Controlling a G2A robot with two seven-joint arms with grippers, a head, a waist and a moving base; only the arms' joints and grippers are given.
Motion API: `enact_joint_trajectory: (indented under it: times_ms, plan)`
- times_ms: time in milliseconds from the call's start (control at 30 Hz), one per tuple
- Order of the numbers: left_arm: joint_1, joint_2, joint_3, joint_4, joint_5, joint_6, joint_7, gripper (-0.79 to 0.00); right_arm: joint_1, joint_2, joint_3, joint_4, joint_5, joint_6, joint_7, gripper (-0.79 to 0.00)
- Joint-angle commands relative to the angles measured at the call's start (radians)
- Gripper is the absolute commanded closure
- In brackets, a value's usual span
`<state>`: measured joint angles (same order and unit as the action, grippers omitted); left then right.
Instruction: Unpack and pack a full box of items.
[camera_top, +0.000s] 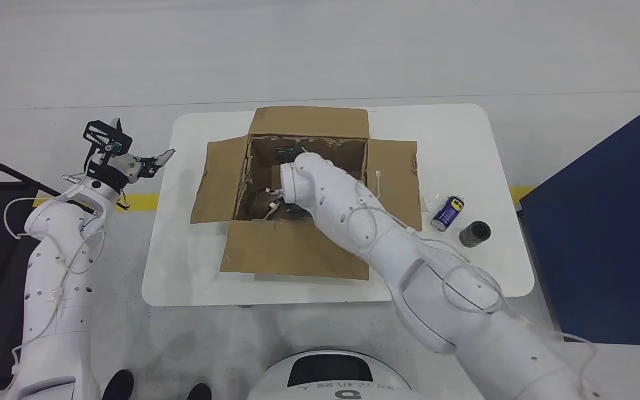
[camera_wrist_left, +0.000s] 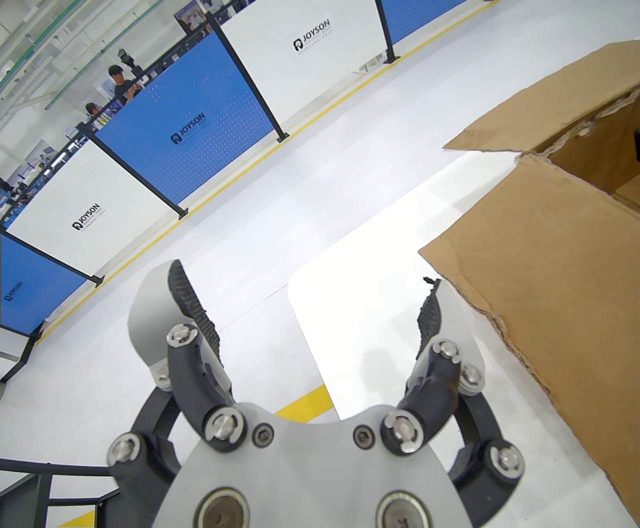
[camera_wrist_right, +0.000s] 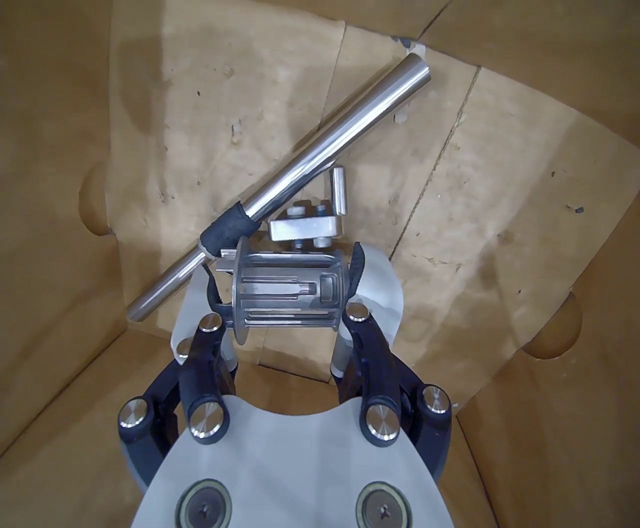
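Right tool (camera_wrist_right: 285, 272) grips metal reel (camera_wrist_right: 280, 300), arm down in box (camera_wrist_right: 500, 200) | left tool (camera_wrist_left: 304, 280) spread, beside table (camera_wrist_left: 360, 330)

The box (camera_top: 290, 250) sat at the middle of the table (camera_top: 450, 140), its flaps spread toward 12, 3, 6 and 9 o'clock. At 3 o'clock from it, past the flap, was a can (camera_top: 447, 212), with a small cylinder (camera_top: 475, 234) just beside the can at 4 o'clock. The left gripper (camera_top: 152, 163) hung at 9 o'clock, off the table's edge and apart from the box. Inside the box, the right gripper (camera_wrist_right: 287, 280) clasped a reel (camera_wrist_right: 287, 300), and a rod (camera_wrist_right: 320, 150) touched the reel just beyond it.
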<state>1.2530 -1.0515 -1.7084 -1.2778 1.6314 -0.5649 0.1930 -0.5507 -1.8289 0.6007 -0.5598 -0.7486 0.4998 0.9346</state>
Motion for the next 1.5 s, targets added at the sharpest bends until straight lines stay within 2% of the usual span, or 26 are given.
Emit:
enact_joint_trajectory:
  times_ms: [0, 200, 367, 467, 633, 733, 833, 967, 1100, 1233, 1333, 1467]
  plan:
    - [0.0, 0.0, 0.0, 0.0, 0.0, 0.0, 0.0, -0.785, 0.005, 0.002, 0.017, -0.008, 0.016, -0.023, -0.011, 0.0]
    - [0.0, 0.0, 0.0, 0.0, 0.0, 0.0, 0.0, -0.785, -0.016, 0.036, 0.08, -0.101, 0.021, -0.087, -0.043, 0.0]
    - [0.0, 0.0, 0.0, 0.0, 0.0, 0.0, 0.0, -0.785, -0.113, 0.105, 0.172, -0.337, -0.033, -0.137, -0.05, 0.0]
    - [0.0, 0.0, 0.0, 0.0, 0.0, 0.0, 0.0, -0.785, -0.248, 0.166, 0.276, -0.602, -0.098, -0.193, -0.053, 0.0]
    - [0.0, 0.0, 0.0, 0.0, 0.0, 0.0, 0.0, -0.785, -0.586, 0.258, 0.499, -1.105, -0.166, -0.39, -0.07, 0.0]
    - [0.0, 0.0, 0.0, 0.0, 0.0, 0.0, 0.0, -0.785, -0.737, 0.284, 0.601, -1.287, -0.143, -0.496, -0.153, 0.0]
    - [0.0, 0.0, 0.0, 0.0, 0.0, 0.0, 0.0, -0.785, -0.849, 0.299, 0.685, -1.39, -0.117, -0.558, -0.258, 0.0]
    - [0.0, 0.0, 0.0, 0.0, 0.0, 0.0, 0.0, -0.785, -0.955, 0.311, 0.795, -1.458, -0.057, -0.584, -0.376, 0.0]
    - [0.0, 0.0, 0.0, 0.0, 0.0, 0.0, 0.0, -0.785, -0.994, 0.319, 0.884, -1.446, 0.023, -0.555, -0.411, 0.0]
    - [0.0, 0.0, 0.0, 0.0, 0.0, 0.0, 0.0, -0.785, -0.938, 0.327, 0.935, -1.339, 0.099, -0.478, -0.305, 0.0]
    - [0.0, 0.0, 0.0, 0.0, 0.0, 0.0, 0.0, -0.785, -0.861, 0.334, 0.923, -1.249, 0.106, -0.444, -0.204, 0.0]
    - [0.0, 0.0, 0.0, 0.0, 0.0, 0.0, 0.0, -0.785, -0.774, 0.338, 0.891, -1.151, 0.119, -0.431, -0.138, 0.0]
